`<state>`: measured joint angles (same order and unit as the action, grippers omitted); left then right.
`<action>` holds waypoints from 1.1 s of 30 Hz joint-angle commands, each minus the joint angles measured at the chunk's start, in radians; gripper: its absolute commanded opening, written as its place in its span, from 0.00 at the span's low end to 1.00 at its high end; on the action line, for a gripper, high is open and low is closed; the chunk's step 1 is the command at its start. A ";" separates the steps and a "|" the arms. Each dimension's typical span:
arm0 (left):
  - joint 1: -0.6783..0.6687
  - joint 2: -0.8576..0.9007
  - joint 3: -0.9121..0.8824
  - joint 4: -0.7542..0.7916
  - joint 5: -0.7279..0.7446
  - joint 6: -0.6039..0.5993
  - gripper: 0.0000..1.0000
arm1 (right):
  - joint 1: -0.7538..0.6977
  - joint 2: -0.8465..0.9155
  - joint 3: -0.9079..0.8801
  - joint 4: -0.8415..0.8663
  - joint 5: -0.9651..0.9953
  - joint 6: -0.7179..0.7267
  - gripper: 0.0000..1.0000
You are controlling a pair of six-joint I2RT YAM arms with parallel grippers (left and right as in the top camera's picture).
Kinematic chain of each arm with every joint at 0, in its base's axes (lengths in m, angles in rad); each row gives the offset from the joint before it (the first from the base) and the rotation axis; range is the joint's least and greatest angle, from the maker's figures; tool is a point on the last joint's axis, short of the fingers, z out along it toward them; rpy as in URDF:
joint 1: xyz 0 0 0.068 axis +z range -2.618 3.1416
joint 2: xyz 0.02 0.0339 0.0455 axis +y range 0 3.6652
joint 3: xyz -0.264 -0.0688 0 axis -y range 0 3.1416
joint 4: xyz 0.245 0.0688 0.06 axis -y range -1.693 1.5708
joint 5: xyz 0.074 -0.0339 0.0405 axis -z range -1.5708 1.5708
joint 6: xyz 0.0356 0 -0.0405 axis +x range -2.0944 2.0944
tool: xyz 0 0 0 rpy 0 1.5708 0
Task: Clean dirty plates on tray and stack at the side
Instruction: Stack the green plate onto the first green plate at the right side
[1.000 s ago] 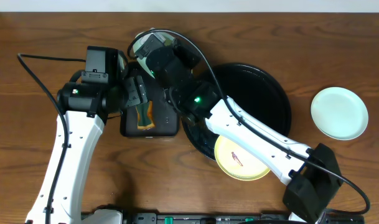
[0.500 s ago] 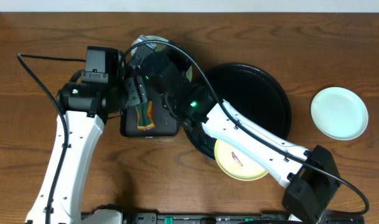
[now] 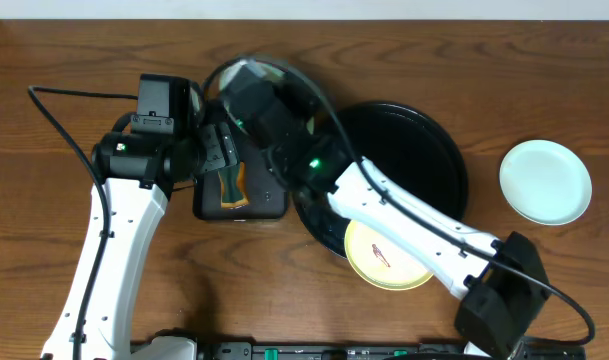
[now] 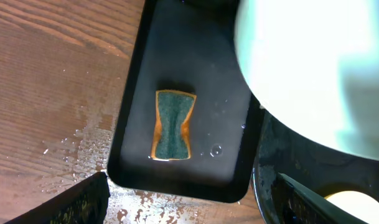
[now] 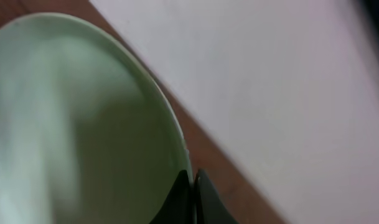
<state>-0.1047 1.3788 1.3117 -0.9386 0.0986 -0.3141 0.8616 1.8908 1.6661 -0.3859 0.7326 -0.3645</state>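
Mint plate (image 5: 83, 124) is held up, tilted, above small tray (image 4: 226, 155) corner. Right gripper (image 5: 190, 186) pinches its rim, likely showing it to the left wrist camera. Its face is pale and blurred, so I can't tell if it's smeared. Left gripper (image 4: 189, 202) is spread wide over sponge (image 4: 172, 126), holding nothing. Yellow plate (image 3: 384, 255), red-smeared, sits on round tray (image 3: 424, 140).

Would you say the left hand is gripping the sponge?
No, the sponge lies free in the rectangular tray beneath the open left hand.

Grained wood table (image 4: 46, 74), glossy black rectangular tray (image 4: 220, 93), rough green sponge (image 4: 172, 124), smooth mint plate (image 5: 71, 124)
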 commanded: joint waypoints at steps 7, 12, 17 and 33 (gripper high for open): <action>0.003 0.000 0.014 -0.003 -0.002 0.003 0.84 | -0.462 -0.142 0.023 -0.327 -0.766 0.708 0.01; 0.003 0.000 0.014 -0.003 -0.002 0.003 0.84 | -0.813 -0.165 0.023 -0.409 -1.130 0.715 0.01; 0.003 0.000 0.014 -0.003 -0.002 0.003 0.84 | -1.101 -0.154 0.021 -0.545 -1.121 0.698 0.01; 0.003 0.000 0.014 -0.003 -0.002 0.003 0.84 | -1.571 -0.070 -0.319 -0.479 -0.965 0.629 0.01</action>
<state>-0.1047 1.3788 1.3117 -0.9386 0.0986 -0.3141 -0.6662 1.8114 1.4319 -0.8936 -0.2420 0.2817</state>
